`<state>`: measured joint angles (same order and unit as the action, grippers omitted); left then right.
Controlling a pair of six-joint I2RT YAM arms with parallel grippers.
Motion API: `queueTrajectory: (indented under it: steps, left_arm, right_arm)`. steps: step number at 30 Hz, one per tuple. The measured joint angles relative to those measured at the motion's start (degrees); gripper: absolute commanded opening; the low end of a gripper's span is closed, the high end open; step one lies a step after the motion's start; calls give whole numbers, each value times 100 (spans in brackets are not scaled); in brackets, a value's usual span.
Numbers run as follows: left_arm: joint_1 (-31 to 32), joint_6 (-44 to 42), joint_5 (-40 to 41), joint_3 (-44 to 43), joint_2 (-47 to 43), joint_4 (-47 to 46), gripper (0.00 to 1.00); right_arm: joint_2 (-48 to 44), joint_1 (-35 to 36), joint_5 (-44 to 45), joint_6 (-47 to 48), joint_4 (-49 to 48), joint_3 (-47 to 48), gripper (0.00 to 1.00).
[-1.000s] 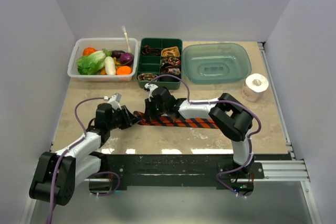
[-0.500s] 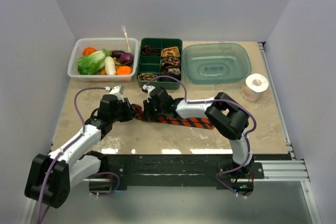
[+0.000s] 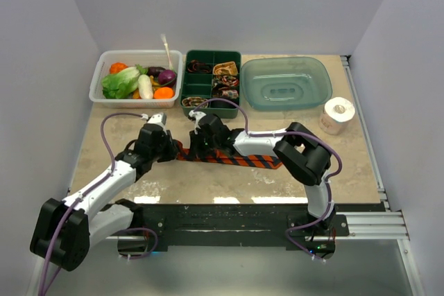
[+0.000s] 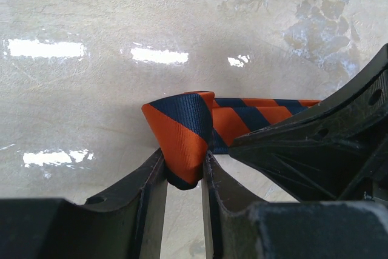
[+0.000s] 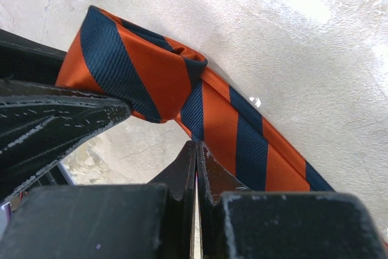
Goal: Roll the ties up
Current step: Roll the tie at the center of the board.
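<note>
An orange-and-dark-blue striped tie (image 3: 239, 160) lies across the table's near middle. Its left end is folded into a thick loop (image 4: 182, 128). My left gripper (image 4: 183, 163) is shut on that loop, which fills the gap between the fingers; in the top view the left gripper (image 3: 173, 148) sits at the tie's left end. My right gripper (image 5: 196, 145) is shut with nothing between its tips, which rest at the edge of the tie (image 5: 236, 131) just beside the loop. From above, the right gripper (image 3: 197, 149) stands right next to the left one.
At the back stand a clear bin of vegetables (image 3: 99, 81), a green compartment tray (image 3: 211, 52) holding small coiled ties (image 3: 226, 68), and a teal basin (image 3: 286, 82). A white paper roll (image 3: 338, 114) stands at the right.
My left gripper has moved away from the near edge and slightly leftward with the tie's end. The right gripper has barely shifted.
</note>
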<state>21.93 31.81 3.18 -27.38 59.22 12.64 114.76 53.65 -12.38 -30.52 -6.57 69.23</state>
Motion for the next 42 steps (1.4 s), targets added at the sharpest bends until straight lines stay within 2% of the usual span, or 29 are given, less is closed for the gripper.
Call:
queueTrajectory:
  steps: [8, 17, 30, 42]
  left_arm:
    - [131, 0, 70, -81, 90, 238, 0]
    - [302, -7, 190, -450, 339, 577, 0]
    - [933, -11, 1082, -1139, 1113, 1360, 0]
    - [1082, 2, 1340, -1248, 1231, 1613, 0]
  right_arm:
    - [81, 0, -26, -79, -24, 164, 0]
    - [570, 4, -168, -232, -210, 442, 0]
    - [682, 4, -223, -289, -138, 608, 0]
    - [592, 31, -109, -243, 229, 682, 0]
